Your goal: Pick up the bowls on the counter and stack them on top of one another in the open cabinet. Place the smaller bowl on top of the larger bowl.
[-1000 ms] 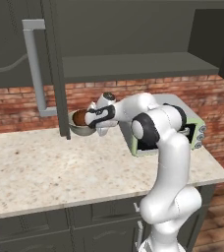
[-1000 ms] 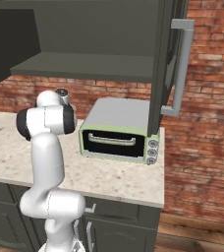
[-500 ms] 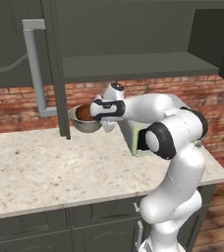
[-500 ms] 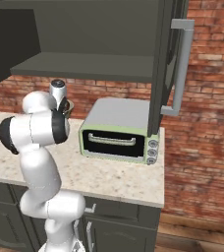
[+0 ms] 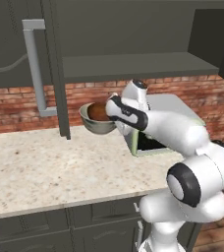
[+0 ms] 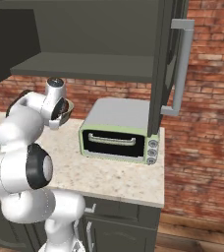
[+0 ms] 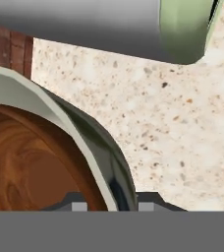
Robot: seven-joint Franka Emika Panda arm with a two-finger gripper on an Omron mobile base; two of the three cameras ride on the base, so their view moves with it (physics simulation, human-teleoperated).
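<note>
The gripper (image 5: 113, 114) was seen clamped on the rim of the larger bowl (image 5: 97, 125), one fingertip (image 7: 78, 205) inside the wall and one outside. The bowl was held in the air above the counter (image 5: 40, 167), below the shelf of the open cabinet (image 5: 128, 65). The smaller bowl (image 5: 100, 111) was nested inside the larger one, its wood grain plain in the hand view. A pale green toaster oven (image 6: 119, 131) was noted just beside the hand, against the brick wall (image 6: 207, 103).

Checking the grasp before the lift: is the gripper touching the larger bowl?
Touching. Hand view: the gripper has its fingertips either side of the larger bowl's rim.
</note>
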